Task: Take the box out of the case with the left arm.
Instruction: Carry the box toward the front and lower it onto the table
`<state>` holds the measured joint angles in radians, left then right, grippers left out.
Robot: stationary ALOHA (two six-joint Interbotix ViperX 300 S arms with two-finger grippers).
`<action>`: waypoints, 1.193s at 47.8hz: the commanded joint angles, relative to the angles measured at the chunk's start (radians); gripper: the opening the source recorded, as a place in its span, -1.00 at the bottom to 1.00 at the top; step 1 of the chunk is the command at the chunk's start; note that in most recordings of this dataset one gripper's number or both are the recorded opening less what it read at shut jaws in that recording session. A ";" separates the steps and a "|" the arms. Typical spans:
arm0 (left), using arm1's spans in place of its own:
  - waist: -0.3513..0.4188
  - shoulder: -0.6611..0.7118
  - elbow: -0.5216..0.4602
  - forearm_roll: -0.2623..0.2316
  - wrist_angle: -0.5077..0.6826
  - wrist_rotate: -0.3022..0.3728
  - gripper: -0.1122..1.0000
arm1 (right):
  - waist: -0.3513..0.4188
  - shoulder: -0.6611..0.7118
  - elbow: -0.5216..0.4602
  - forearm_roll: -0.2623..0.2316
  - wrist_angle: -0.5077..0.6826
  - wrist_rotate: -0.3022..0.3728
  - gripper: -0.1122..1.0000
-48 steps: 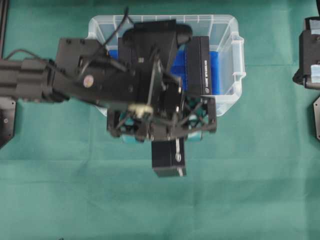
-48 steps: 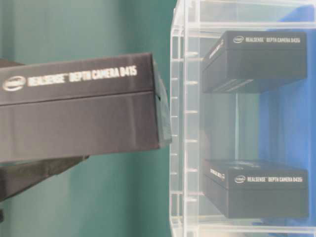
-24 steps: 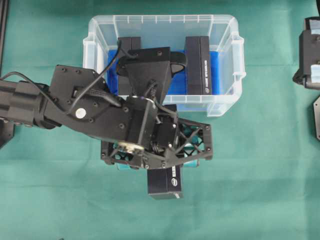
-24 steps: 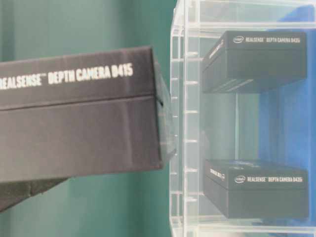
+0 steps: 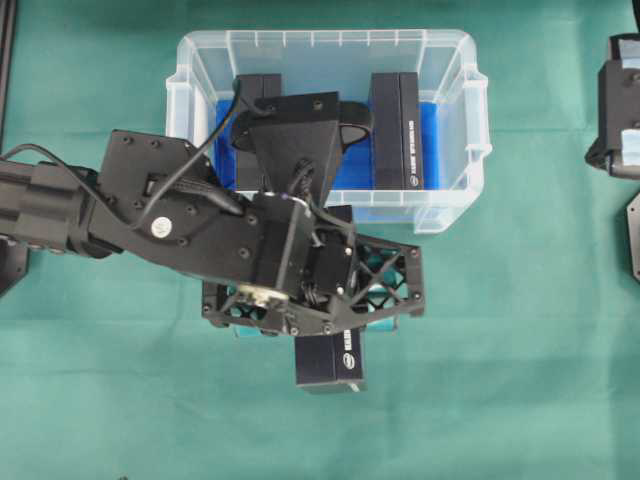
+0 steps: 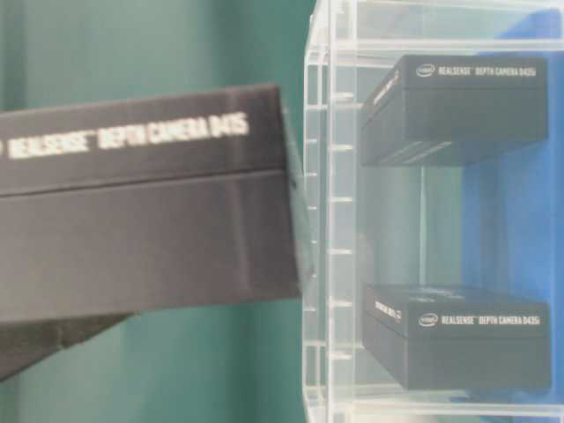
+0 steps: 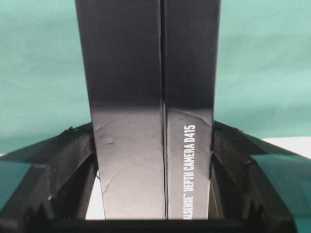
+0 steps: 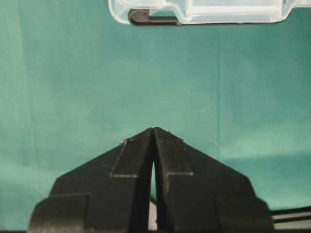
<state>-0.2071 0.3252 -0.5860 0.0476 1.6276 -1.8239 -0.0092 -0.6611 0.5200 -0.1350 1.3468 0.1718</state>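
Observation:
A black box lettered "Depth Camera D415" is held between the teal-padded fingers of my left gripper, outside the case and just in front of its near wall, over the green cloth. In the left wrist view the box fills the gap and both fingers press its sides. At table level the box hangs beside the clear case wall. My right gripper is shut on nothing, over bare cloth, facing the case rim.
Two more black boxes stand on the blue sheet in the case, one on its right and one on its left, partly under my left arm. The right arm sits at the right edge.
Over the last second my left arm carried the box away from the case toward the table's front. In the last half second it has hardly shifted. The right arm has not moved.

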 commanded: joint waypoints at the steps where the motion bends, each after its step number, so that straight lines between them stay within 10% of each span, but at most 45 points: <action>1: -0.003 -0.052 0.008 0.008 -0.003 -0.002 0.28 | 0.000 0.000 -0.011 -0.002 0.000 0.000 -0.75; 37: -0.025 -0.051 0.491 0.002 -0.428 -0.026 0.28 | 0.000 0.000 -0.009 -0.003 0.002 0.003 -0.75; 57: -0.029 -0.048 0.586 0.002 -0.557 -0.049 0.28 | 0.000 0.000 -0.006 -0.003 0.002 0.003 -0.75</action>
<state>-0.2301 0.3237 0.0107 0.0476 1.0815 -1.8761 -0.0092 -0.6611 0.5216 -0.1350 1.3484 0.1733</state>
